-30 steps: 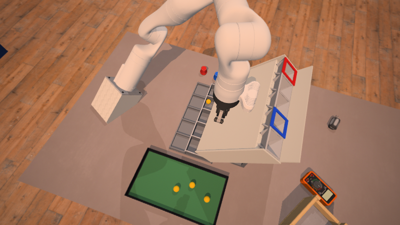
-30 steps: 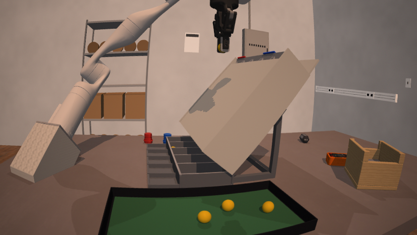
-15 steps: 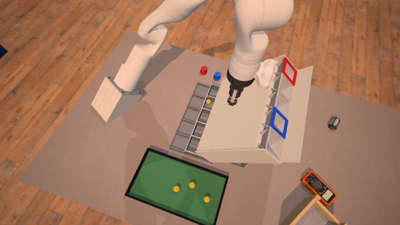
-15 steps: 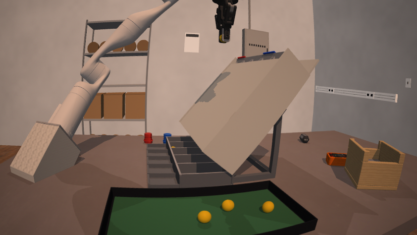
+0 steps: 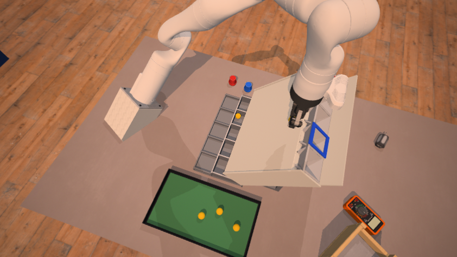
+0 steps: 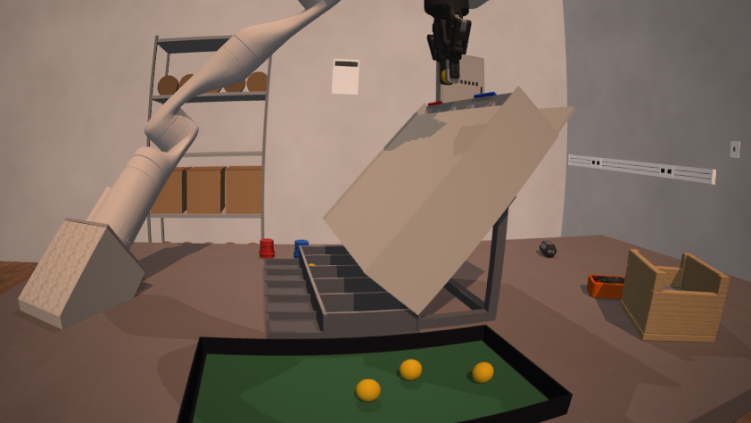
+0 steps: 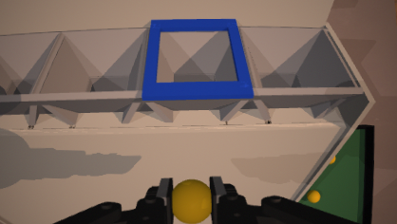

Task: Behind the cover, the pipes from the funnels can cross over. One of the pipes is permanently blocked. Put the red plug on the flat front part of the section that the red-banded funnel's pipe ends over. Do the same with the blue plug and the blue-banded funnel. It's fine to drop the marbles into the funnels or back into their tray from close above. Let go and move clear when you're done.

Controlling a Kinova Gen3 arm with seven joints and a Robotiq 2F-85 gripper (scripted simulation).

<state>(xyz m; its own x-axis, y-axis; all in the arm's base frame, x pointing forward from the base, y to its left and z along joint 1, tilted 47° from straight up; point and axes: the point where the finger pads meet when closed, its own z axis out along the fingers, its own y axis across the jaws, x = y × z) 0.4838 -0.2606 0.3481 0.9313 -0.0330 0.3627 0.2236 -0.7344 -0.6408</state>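
Marble [image 7: 191,200]: smooth, yellow, faintly glossy. Fingers: matt black. Cover [image 5: 268,127]: flat matt beige board. Funnels [image 7: 280,59]: translucent grey, plastic-like. Tray [image 5: 178,194]: matt green lining, black rim. Floor [image 5: 63,47]: wood planks. Crate [image 6: 672,310]: pale grained wood.

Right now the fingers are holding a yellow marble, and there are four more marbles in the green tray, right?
Not quite. The fingers do hold a yellow marble, but the green tray has three marbles in it, not four. The top view shows them.
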